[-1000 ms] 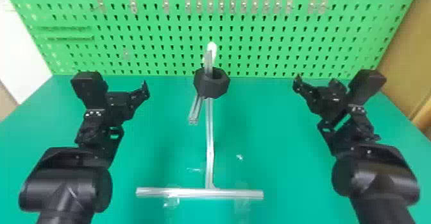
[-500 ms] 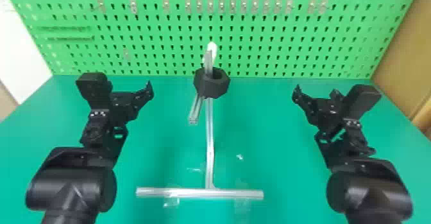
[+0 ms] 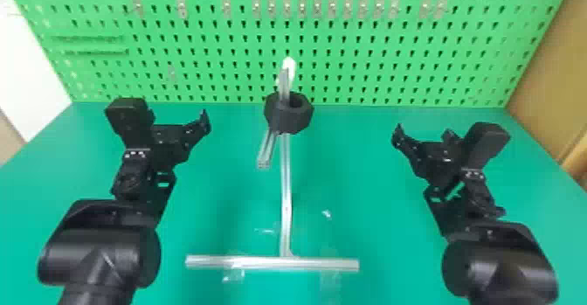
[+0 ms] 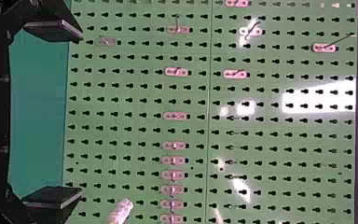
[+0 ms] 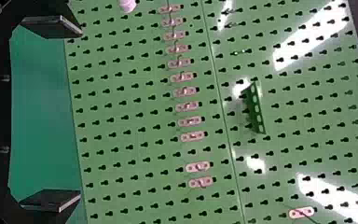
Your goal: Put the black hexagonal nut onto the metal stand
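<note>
The black hexagonal nut (image 3: pixel 290 119) is at the upper part of the metal stand (image 3: pixel 285 195), with a bar passing at its hole; a short bar juts toward the front left beneath it. Neither gripper touches it. To the left of the stand is my left gripper (image 3: pixel 172 137), and to the right my right gripper (image 3: pixel 422 137). Wide-apart, empty fingers mark both the left gripper (image 4: pixel 80 115) in the left wrist view and the right gripper (image 5: pixel 80 113) in the right wrist view. The stand's pale tip (image 4: pixel 122 210) is by the lower finger in the left wrist view.
A green pegboard (image 3: pixel 349 64) with small hooks rises behind the green table (image 3: pixel 371 173). The stand's crossbar base (image 3: pixel 271 263) lies on the table toward the front, with bits of clear tape (image 3: pixel 234 275) near it.
Both arms have shifted slightly inward toward the stand. The right wrist has also come lower and tilted. The nut and stand have stayed in place.
</note>
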Available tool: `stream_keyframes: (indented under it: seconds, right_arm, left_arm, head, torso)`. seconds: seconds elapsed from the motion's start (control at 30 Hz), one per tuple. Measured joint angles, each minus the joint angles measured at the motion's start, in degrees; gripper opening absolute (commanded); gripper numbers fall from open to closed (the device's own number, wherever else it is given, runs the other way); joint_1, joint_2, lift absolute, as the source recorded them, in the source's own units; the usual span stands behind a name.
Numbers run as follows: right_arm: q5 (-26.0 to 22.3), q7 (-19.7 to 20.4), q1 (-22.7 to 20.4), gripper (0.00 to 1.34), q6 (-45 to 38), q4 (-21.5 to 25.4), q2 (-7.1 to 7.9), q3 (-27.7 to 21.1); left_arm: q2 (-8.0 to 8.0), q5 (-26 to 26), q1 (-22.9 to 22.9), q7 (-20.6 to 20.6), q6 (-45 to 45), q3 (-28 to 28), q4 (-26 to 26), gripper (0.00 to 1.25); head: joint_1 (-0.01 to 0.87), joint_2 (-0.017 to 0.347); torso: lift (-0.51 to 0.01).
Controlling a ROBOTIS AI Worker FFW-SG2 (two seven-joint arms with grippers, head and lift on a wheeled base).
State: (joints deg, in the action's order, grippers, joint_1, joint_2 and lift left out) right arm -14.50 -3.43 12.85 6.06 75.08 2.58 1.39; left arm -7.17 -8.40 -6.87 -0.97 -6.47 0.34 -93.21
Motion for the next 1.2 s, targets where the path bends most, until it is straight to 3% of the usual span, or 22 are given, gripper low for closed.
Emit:
stream_keyframes:
  seconds: [0.77, 1.2]
  right_arm:
    - [0.46, 0.01, 0.42, 1.25, -0.35, 0.38, 0.41, -0.6]
    - [3.81, 0.09, 0.3, 1.25, -0.34, 1.11, 0.36, -1.38]
  left_arm:
    - [0.21, 0.2, -0.06, 0.0, 0.0, -0.16, 0.05, 1.13]
    - [0.32, 1.35, 0.21, 0.0, -0.03, 0.13, 0.14, 1.13]
  head:
    - [0.693, 0.081]
    - [0.693, 0.081]
  torso:
    - [-0.001]
    - [-0.001]
